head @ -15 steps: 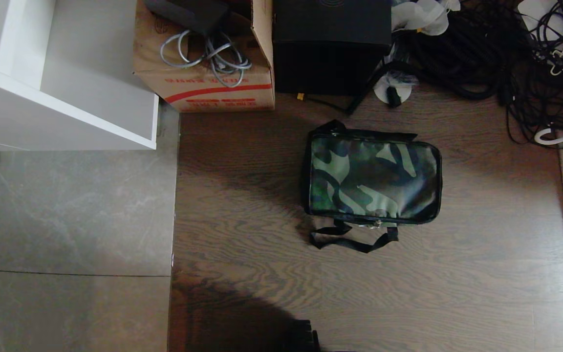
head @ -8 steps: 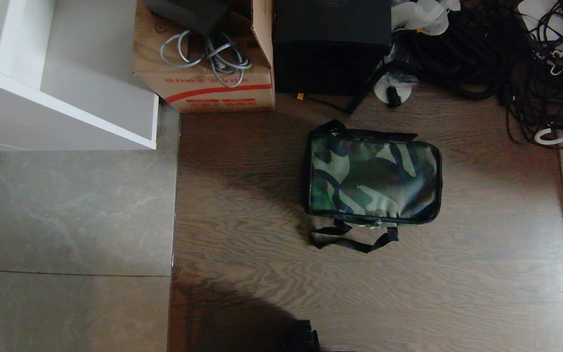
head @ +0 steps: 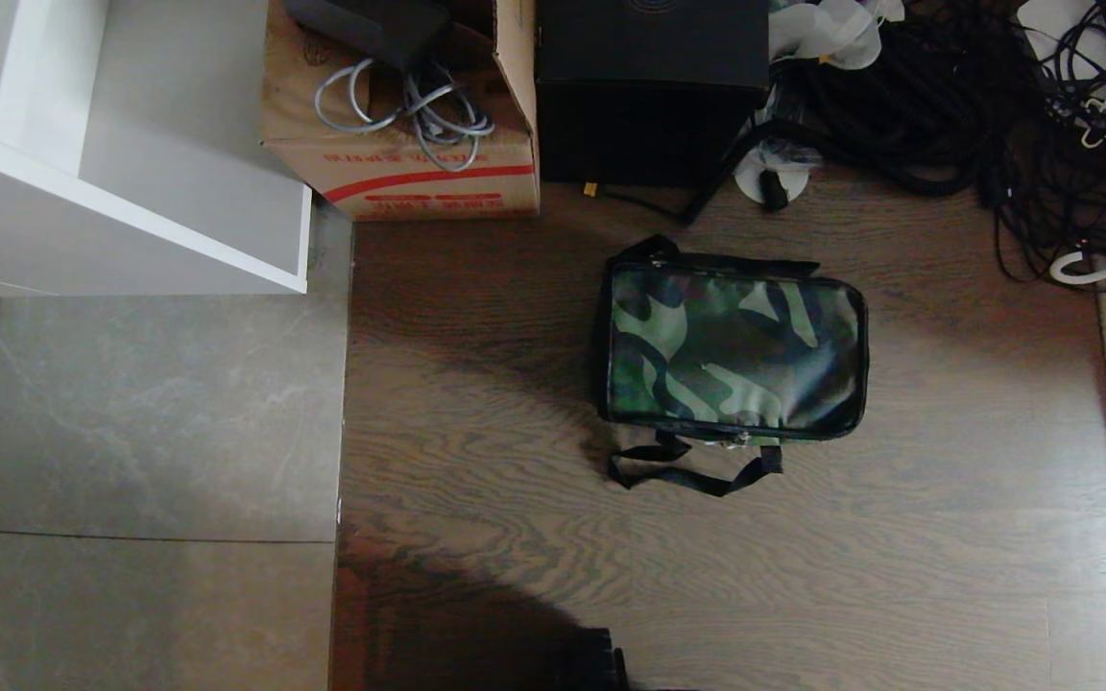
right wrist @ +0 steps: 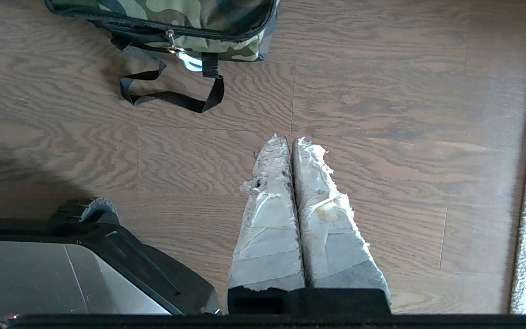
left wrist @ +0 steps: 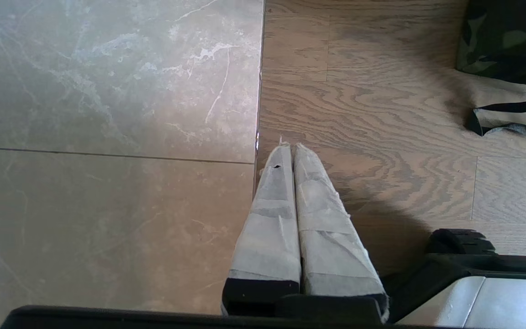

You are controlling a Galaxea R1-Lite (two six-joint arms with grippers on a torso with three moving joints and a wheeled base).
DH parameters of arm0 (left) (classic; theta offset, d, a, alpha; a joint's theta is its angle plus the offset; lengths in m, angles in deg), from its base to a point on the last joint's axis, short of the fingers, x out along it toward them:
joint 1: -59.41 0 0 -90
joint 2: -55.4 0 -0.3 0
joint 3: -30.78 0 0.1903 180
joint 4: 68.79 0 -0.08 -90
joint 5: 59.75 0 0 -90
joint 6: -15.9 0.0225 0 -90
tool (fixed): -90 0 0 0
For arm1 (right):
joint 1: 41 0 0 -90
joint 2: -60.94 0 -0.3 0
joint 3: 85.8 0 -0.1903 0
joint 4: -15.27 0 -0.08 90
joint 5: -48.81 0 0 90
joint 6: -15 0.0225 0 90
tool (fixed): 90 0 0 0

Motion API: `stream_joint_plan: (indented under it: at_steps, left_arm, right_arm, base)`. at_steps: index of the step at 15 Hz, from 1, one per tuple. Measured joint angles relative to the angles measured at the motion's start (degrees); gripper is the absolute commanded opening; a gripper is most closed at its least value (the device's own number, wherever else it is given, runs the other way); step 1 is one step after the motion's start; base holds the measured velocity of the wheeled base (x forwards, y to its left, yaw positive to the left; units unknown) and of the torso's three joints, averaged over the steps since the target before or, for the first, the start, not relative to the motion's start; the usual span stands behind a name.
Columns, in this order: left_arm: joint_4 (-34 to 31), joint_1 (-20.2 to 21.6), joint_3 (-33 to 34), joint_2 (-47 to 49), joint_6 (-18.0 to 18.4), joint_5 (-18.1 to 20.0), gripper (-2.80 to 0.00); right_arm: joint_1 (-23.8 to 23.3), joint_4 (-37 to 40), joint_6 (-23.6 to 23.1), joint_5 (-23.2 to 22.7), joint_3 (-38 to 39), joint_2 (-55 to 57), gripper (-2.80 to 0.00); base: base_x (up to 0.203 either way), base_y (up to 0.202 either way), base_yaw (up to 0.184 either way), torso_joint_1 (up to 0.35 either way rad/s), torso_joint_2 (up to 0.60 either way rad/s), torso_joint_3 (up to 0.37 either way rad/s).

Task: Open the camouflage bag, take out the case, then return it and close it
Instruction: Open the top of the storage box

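While both arms hang parked low by the base, the left gripper (left wrist: 289,147) and right gripper (right wrist: 290,139), tape-wrapped fingers pressed together and empty, point at the wood-grain floor (head: 947,480). Farther ahead stands the boxy green camouflage bag (head: 733,352), zipped, loose black strap (head: 692,472) nearest. Case presumably inside, unseen. Beyond: brown cardboard carton (head: 419,173), tall black box (head: 649,96).

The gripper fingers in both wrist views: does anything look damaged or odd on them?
Yes. The tape wrapping on the right gripper is frayed and stained, with loose shreds at the fingertips. The left gripper has a small hole in its wrapping; otherwise tidy.
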Motion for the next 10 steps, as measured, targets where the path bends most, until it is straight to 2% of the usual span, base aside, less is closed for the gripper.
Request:
stream_joint_plan:
  at_steps: [2,4,8,10]
  left_arm:
    - [-0.02,0.0,0.0,0.0,0.04,-0.01,-2.8]
    - [-0.02,0.0,0.0,0.0,0.02,0.01,-2.8]
    - [-0.02,0.0,0.0,0.0,0.0,0.0,-2.8]
    - [-0.02,0.0,0.0,0.0,0.0,0.01,-2.8]
  right_arm:
    - [0.05,1.23,0.09,-0.01,-0.54,0.0,-2.8]
    - [0.07,5.14,0.13,-0.07,-4.85,0.29,-2.8]
    - [0.13,24.76,3.44,-4.23,-22.23,7.37,-2.8]
    - [0.6,30.45,5.85,-5.92,-27.19,15.59,-2.8]
  base:
    - [0.0,0.0,0.0,0.0,0.0,0.0]
    - [0.0,0.0,0.0,0.0,0.0,0.0]
    - [0.0,0.0,0.0,0.0,0.0,0.0]
    - [0.0,0.0,0.0,0.0,0.0,0.0]
